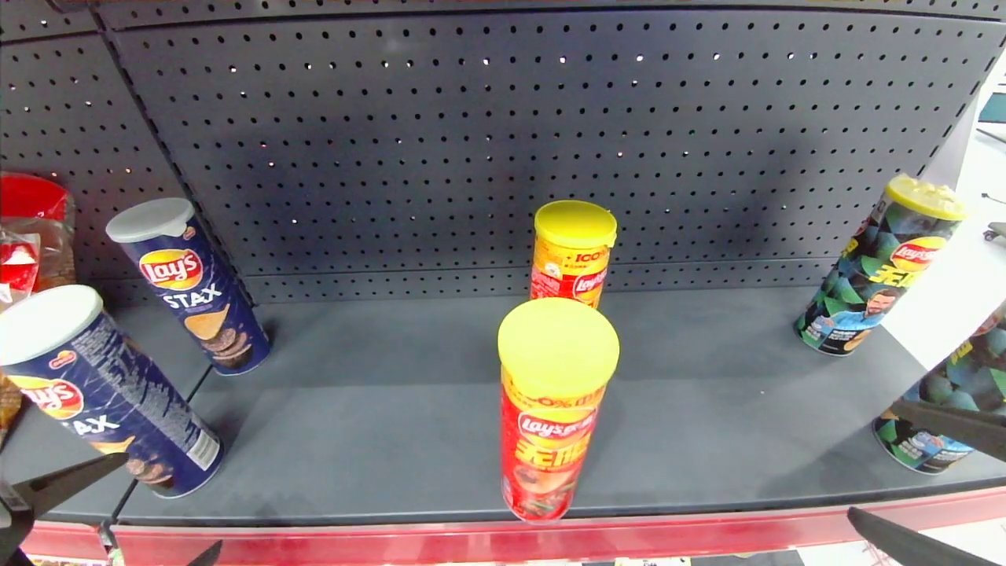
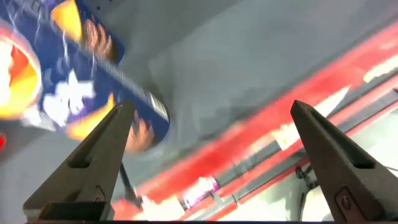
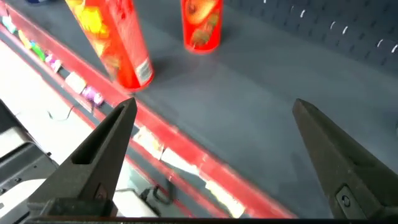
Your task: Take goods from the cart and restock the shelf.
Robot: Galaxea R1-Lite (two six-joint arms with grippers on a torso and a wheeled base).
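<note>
the shelf point(image 1: 393, 409) is a flat deck of matte grey metal, backed by a perforated pegboard panel point(image 1: 471, 141) and edged by a glossy red lip point(image 1: 471, 541). the front red can point(image 1: 554, 417), a tall smooth cylinder with a soft yellow plastic lid, stands upright just behind that lip, near the middle. straight behind it, close to the panel, stands the rear red can point(image 1: 572, 255), of the same shape and lid. well to the left of the front red can are two dark blue cans with pale grey lids: the near blue can point(image 1: 102, 393) by the lip and the far blue can point(image 1: 189, 287) deeper in. well to its right a green patterned can point(image 1: 880, 267) with a yellow lid stands deep, and a second green can point(image 1: 923, 448), partly hidden, stands nearer the lip. all visible lids are on, so the contents cannot be seen.

bare deck lies open on both sides of the front red can.

the left gripper point(image 2: 212, 109) hangs over the lip beside the near blue can, left of the front red can, its dark wedge-shaped fingers spread wide and holding nothing. the right gripper point(image 3: 214, 104) hangs over the lip to the right of the front red can, likewise spread wide and empty.
</note>
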